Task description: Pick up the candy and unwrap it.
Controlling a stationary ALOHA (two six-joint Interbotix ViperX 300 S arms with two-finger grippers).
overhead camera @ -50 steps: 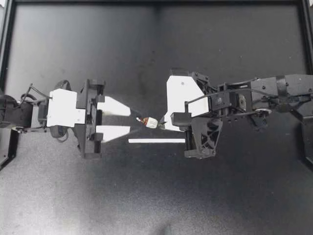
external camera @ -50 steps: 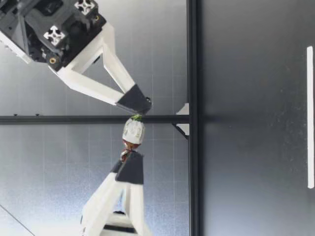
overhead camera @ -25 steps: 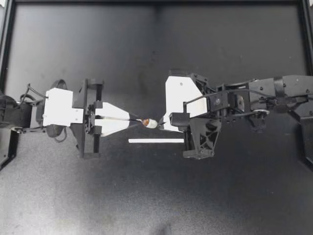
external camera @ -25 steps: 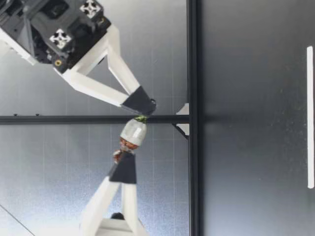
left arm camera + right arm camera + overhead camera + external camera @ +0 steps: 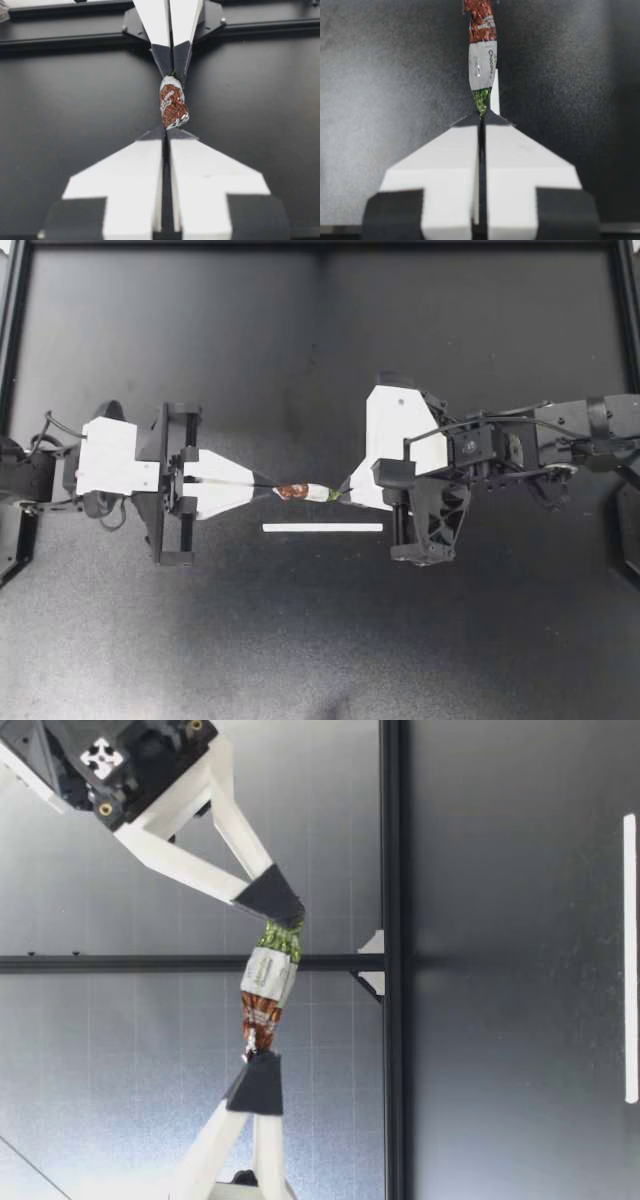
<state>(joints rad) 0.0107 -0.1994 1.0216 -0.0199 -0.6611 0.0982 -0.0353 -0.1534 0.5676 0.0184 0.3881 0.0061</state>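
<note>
A wrapped candy (image 5: 303, 492) with a brown, white and green wrapper hangs stretched above the table between both arms. My left gripper (image 5: 271, 486) is shut on its brown end, and my right gripper (image 5: 341, 494) is shut on its green end. In the low view the candy (image 5: 266, 990) is pulled long, well above the table, with the right gripper (image 5: 283, 917) and the left gripper (image 5: 259, 1063) at its two ends. The left wrist view shows the candy (image 5: 173, 104) straight ahead of the left gripper (image 5: 166, 131), with the right gripper (image 5: 172, 72) beyond. In the right wrist view the candy (image 5: 481, 60) runs ahead of the right gripper (image 5: 481, 115).
A thin white strip (image 5: 322, 527) lies flat on the black table just below the candy, also seen in the low view as a white strip (image 5: 629, 958). A black frame (image 5: 320, 245) borders the table at the back and sides.
My left gripper closed on the candy's brown end. Both arms then drew apart, and the wrapper stretched out long between them.
</note>
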